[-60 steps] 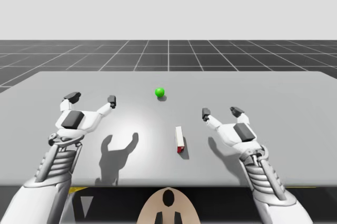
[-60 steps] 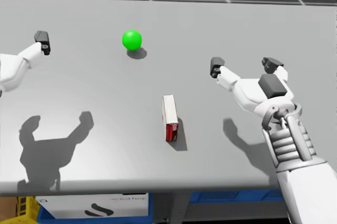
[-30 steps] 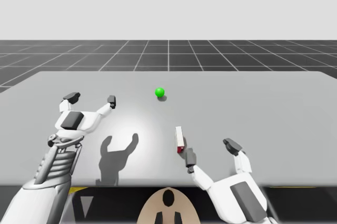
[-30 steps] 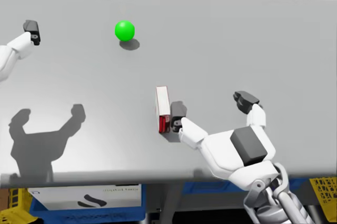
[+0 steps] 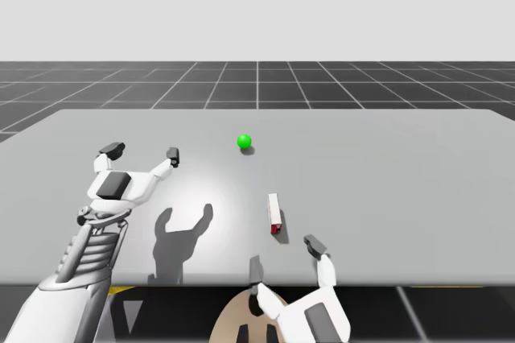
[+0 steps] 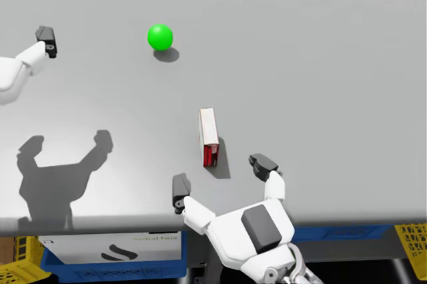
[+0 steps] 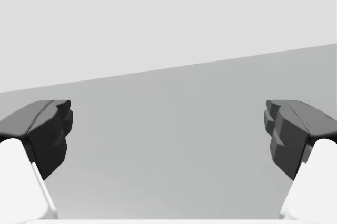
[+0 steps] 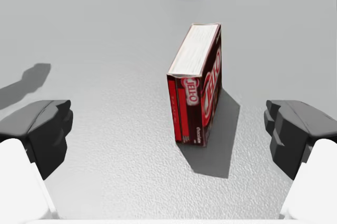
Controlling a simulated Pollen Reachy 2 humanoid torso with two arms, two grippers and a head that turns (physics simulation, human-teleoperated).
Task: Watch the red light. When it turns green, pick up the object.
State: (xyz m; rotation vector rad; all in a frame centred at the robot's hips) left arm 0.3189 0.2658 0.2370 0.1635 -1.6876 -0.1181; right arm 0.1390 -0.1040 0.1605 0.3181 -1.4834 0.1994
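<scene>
right gripper (image 5: 283,256) sits at the near edge of the table (image 5: 418,174), about mid-width, aimed away from me along the surface. fingers spread wide, nothing between the pads, so released, no grasp

head view, below that near edge: blue bin (image 6: 87,272) with a white label, yellow crate (image 6: 411,244) at the far right side

red box (image 8: 196,95) is just ahead of the right gripper, in line with the gap between its fingers but past the tips. no contact with either finger. it's a narrow box standing on a long thin side, white face up, red end facing the gripper, long axis running away from me and slightly skewed. it rests flat on the table, upright, casting a shadow on the side towards my right finger

left of the box in the high view there's the forked shadow (image 5: 181,230) of my left arm on the table, well apart from the box

left gripper (image 5: 142,151) hangs over the left part of the table, further out than the box and well apart from it. left wrist view shows both dark fingers far apart with bare table surface between them: open, empty

light (image 5: 245,142) is a small green ball on the table, beyond the box, roughly level with the left gripper's tips and to their right. green, own small shadow under it

beyond the far table edge: dark gridded floor (image 5: 257,81), then plain grey background
</scene>
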